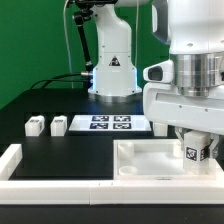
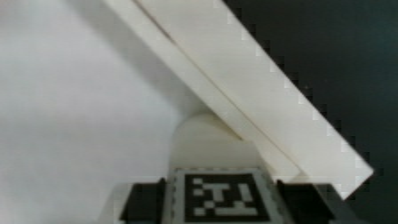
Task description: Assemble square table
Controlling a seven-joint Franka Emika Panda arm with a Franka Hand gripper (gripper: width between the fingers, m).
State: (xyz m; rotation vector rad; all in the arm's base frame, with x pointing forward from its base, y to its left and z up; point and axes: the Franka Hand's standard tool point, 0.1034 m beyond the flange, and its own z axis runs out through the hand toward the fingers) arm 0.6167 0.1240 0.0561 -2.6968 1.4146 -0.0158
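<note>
The square tabletop slab (image 1: 150,160) lies white and ribbed at the front right of the black table. My gripper (image 1: 196,148) is shut on a short white leg (image 1: 198,154) with a black-white tag and holds it upright over the slab's right part. In the wrist view the leg's tag (image 2: 222,196) sits between my dark fingers (image 2: 150,202), above the slab's flat face (image 2: 89,120) and a raised rib (image 2: 249,80). Whether the leg touches the slab I cannot tell. Two more white legs (image 1: 35,125) (image 1: 59,125) lie at the exterior view's left.
The marker board (image 1: 110,123) lies in the middle, in front of the robot base (image 1: 112,70). A low white border wall (image 1: 60,187) runs along the front and up the left side. A black cable lies at the back left.
</note>
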